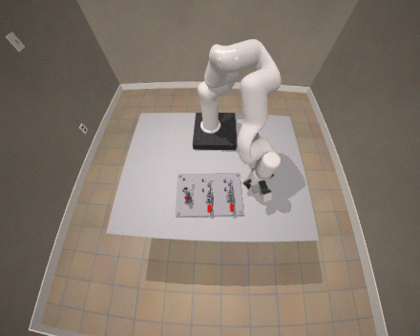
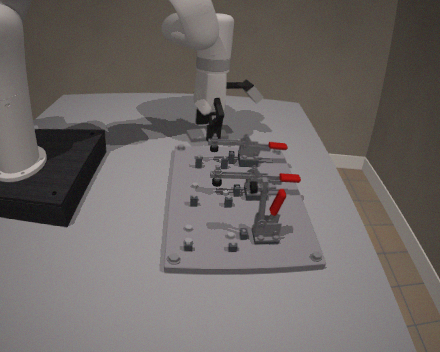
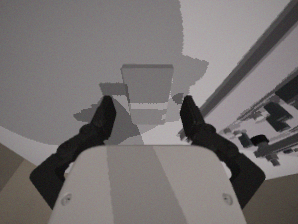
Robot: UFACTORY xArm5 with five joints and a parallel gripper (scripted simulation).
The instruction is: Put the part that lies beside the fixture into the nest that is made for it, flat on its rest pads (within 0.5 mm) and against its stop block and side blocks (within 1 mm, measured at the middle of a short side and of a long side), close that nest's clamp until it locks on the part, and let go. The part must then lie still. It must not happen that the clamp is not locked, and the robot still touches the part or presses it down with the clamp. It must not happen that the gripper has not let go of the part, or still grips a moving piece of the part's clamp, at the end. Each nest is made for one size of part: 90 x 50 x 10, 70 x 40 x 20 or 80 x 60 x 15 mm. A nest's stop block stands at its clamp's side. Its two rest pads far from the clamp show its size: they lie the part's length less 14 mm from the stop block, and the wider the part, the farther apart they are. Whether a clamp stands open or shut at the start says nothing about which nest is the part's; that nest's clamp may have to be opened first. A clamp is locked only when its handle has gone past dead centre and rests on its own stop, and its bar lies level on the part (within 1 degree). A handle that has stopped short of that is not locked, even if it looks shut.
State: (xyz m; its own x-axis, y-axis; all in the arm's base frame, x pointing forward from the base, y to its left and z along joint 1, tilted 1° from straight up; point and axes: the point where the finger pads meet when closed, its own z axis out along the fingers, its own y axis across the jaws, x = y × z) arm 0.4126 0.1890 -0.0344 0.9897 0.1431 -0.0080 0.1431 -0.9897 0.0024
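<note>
The part, a flat grey rectangular block (image 3: 147, 84) (image 2: 196, 135), lies on the table beside the fixture plate (image 2: 211, 260) (image 1: 197, 214). My gripper (image 3: 147, 104) is open and empty; in the wrist view its fingertips stand on either side of the part's outline, above it. In the top view the part is not clearly made out. The near clamp (image 2: 267, 227) has its bar upright and its red handle (image 2: 278, 202) raised, so it stands open. The middle clamp's handle (image 2: 289, 178) and the far clamp's handle (image 2: 278, 146) lie about level, bars lowered; locking cannot be told. No part shows in the nests.
The far clamp (image 2: 248, 152) stands at the fixture side nearest my gripper. The fixture's edge and clamps show at the right of the wrist view. The black robot base (image 1: 215, 138) (image 2: 36, 200) stands behind the fixture. The arm's shadow covers much of the table around the part.
</note>
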